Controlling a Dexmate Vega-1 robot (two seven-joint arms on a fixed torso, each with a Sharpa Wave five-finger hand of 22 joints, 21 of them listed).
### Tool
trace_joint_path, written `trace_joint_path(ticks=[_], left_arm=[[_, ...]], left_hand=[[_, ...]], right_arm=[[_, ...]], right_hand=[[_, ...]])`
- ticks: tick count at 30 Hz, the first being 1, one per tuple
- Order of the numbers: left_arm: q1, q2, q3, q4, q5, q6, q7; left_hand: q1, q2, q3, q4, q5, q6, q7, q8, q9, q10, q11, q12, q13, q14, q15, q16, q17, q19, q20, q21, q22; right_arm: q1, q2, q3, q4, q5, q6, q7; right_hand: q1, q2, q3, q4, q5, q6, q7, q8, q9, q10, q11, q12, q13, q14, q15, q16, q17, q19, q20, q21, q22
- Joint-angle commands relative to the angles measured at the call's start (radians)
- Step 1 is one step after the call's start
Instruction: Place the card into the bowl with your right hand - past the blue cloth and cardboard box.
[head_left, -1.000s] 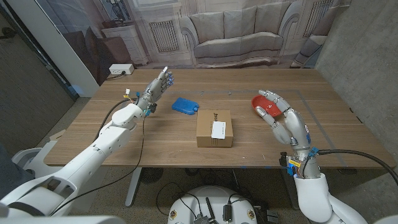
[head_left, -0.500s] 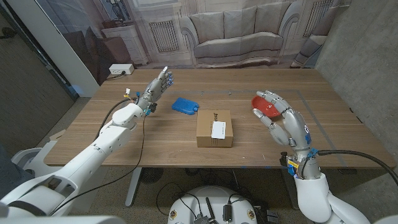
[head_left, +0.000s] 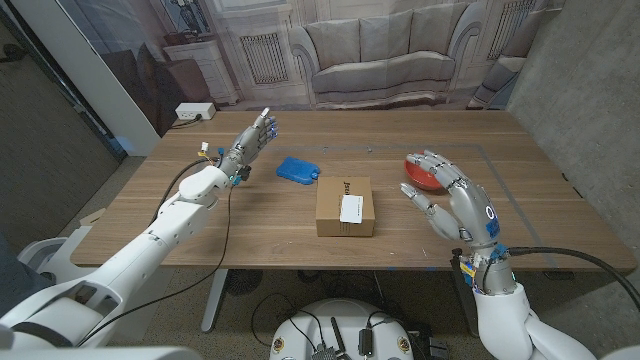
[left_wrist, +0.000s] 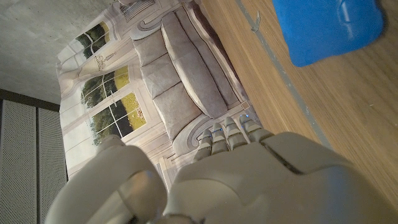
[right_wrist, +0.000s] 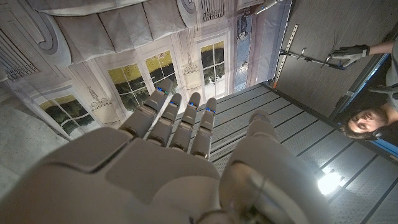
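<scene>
A white card (head_left: 351, 208) lies on top of the cardboard box (head_left: 344, 206) at the table's middle. The blue cloth (head_left: 296, 170) (left_wrist: 328, 28) lies just left of and behind the box. The red bowl (head_left: 422, 174) stands to the box's right, partly hidden behind my right hand (head_left: 455, 204). That hand is raised above the table, fingers spread, holding nothing (right_wrist: 168, 162). My left hand (head_left: 251, 140) is lifted over the table's left part, fingers straight and apart, also holding nothing (left_wrist: 230, 180).
The wooden table (head_left: 200, 230) has bare surface left of the box and along its front edge. A backdrop printed with a sofa (head_left: 380, 55) hangs behind the table. In the right wrist view a person (right_wrist: 367, 121) is at the picture's edge.
My right hand has drifted toward the table's front and lowered a little, covering more of the red bowl. The left arm, the card and the box have not moved.
</scene>
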Motion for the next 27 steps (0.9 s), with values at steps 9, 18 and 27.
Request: trace_joint_path(ticks=[9,18,27], left_arm=[[0.002,0.021,-0.007,-0.023,0.002,0.005,-0.007],[0.002,0.019,-0.01,-0.019,0.001,-0.001,-0.006],[0.007,0.022,-0.011,-0.022,0.002,0.001,-0.001]], left_hand=[[0.006,0.001,-0.009,-0.001,-0.005,0.006,0.001,0.004,0.003,0.001,-0.003,-0.001,0.005,0.001,-0.003,-0.001,0.003,-0.008,-0.04,0.001,0.005],[0.006,0.002,-0.01,-0.001,-0.005,0.006,0.001,0.004,0.003,0.002,-0.003,-0.001,0.005,0.0,-0.002,-0.002,0.003,-0.01,-0.038,0.001,0.005],[0.007,0.003,-0.011,-0.001,-0.006,0.006,0.002,0.004,0.003,0.002,-0.003,-0.001,0.005,-0.001,0.001,-0.002,0.003,-0.011,-0.037,0.001,0.006]], right_arm=[[-0.051,-0.118,-0.054,-0.05,-0.112,-0.191,-0.083],[-0.05,-0.155,-0.088,-0.056,-0.128,-0.255,-0.098],[-0.04,-0.2,-0.115,-0.062,-0.133,-0.304,-0.092]], right_hand=[[0.012,-0.015,0.002,-0.007,0.01,-0.004,-0.026,-0.002,0.006,-0.007,-0.022,-0.01,0.005,-0.015,-0.112,-0.01,0.002,-0.01,-0.114,-0.007,0.003],[0.04,-0.031,0.006,-0.022,0.018,-0.017,-0.036,-0.01,0.007,-0.022,-0.026,-0.018,0.006,-0.03,-0.11,-0.016,0.0,-0.02,-0.115,-0.015,0.002],[0.104,-0.055,0.02,-0.038,0.036,-0.028,-0.046,-0.017,0.009,-0.047,-0.033,-0.031,0.008,-0.053,-0.108,-0.021,0.0,-0.04,-0.109,-0.025,0.001]])
